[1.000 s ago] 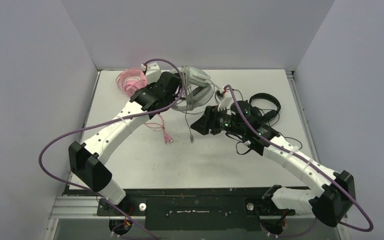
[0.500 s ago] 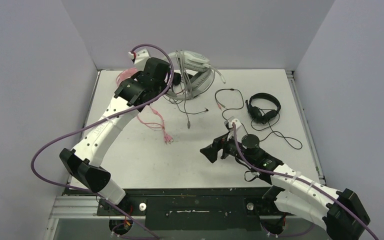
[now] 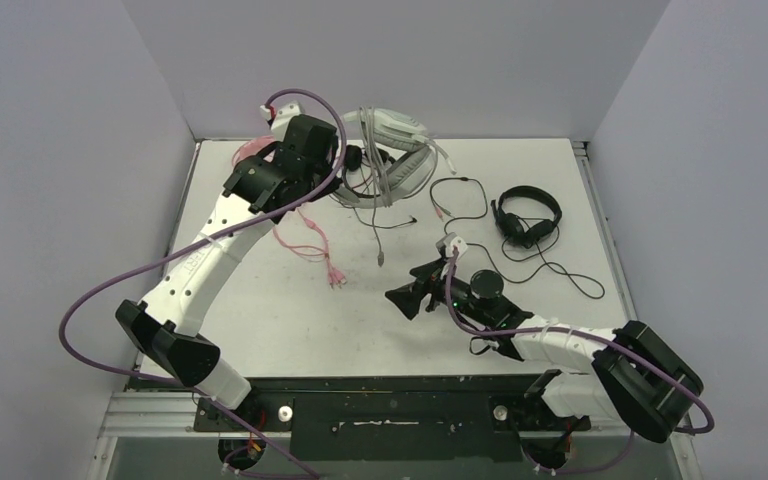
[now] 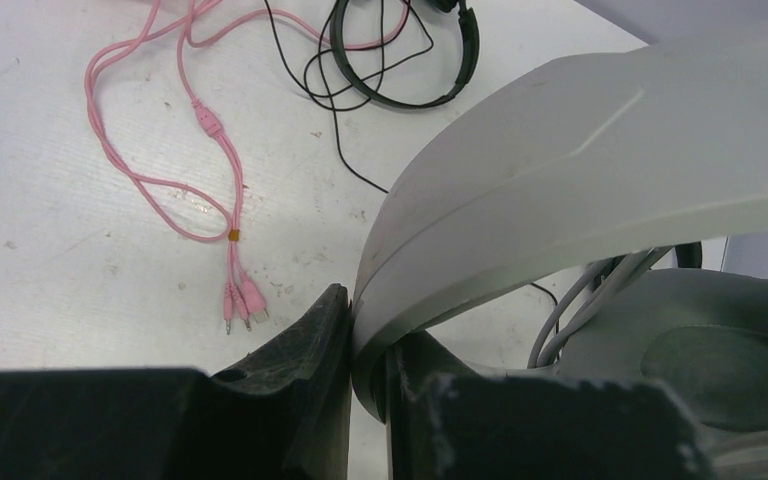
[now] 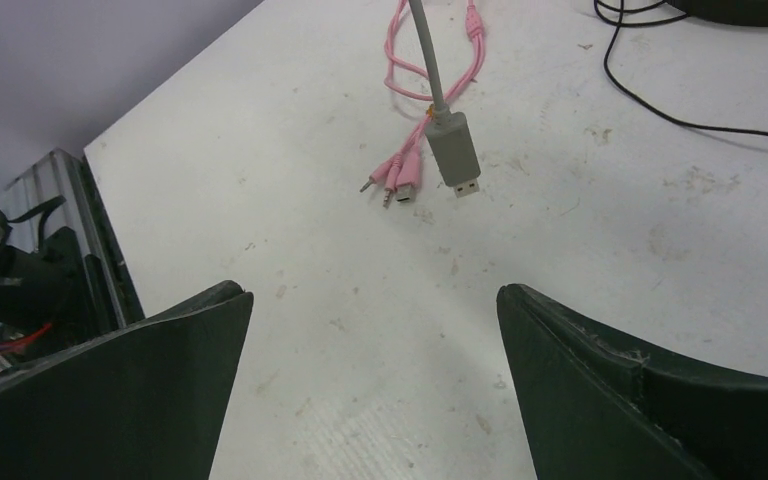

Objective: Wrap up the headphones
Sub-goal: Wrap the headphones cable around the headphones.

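- The left end effector (image 4: 365,350) is clamped on the headband of the bulky white-grey headset (image 3: 392,150). It holds the headset up over the far middle part of the bench (image 3: 290,320), near the back wall.
- In the left wrist view the broad, smooth grey band arches out of the pinched fingers. A padded grey ear cup and a bundle of pale cable strands sit to its right.
- A grey cable hangs from the headset and ends in a grey USB plug (image 5: 457,150), just beside the three plugs of the pink cable (image 3: 310,240). The views do not show whether the USB plug touches the bench.
- The pink cable lies in loose loops on the bench below the left arm. The pink headset (image 3: 250,150) shows only as a sliver behind that arm, at the far left corner.
- A thin black headset (image 3: 528,215) lies flat at the right of the bench, well apart from the white-grey one. Its fine black cord trails toward the near edge.
- A second thin black headset (image 4: 405,100) lies on the bench in the left wrist view, its cord tangled across the open band.
- The right end effector (image 5: 370,300) hovers low over bare bench at centre. Its fingers are spread wide and hold nothing, and it points at the USB plug and the pink plugs.
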You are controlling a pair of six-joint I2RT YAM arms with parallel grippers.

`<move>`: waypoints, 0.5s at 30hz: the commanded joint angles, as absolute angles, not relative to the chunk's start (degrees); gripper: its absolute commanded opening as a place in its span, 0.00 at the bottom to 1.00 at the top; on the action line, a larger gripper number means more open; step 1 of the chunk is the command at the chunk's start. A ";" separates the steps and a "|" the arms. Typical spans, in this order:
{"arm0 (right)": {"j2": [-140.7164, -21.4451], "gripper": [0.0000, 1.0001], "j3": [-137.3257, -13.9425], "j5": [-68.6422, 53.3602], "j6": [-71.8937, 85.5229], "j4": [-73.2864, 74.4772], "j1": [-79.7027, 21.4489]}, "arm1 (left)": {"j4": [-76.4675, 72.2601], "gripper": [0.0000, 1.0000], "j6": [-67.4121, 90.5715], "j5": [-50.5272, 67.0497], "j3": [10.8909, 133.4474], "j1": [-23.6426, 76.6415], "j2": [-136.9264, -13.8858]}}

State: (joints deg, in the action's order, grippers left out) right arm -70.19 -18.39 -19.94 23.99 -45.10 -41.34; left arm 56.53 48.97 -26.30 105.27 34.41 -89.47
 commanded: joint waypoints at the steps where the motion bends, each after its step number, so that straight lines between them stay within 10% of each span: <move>1: -71.98 0.97 -21.74 -19.09 15.37 -49.82 -41.35 | 52.14 0.00 51.24 -22.67 110.01 34.19 -85.97; 15: -83.68 0.72 -30.44 -21.93 10.17 -52.81 -38.73 | 53.73 0.00 51.02 -18.20 111.95 34.19 -85.57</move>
State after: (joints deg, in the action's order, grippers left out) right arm -81.82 -27.62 -19.70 11.90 -47.31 -39.33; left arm 58.17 48.95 -21.12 107.53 34.41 -89.25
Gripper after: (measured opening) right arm 0.775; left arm 0.117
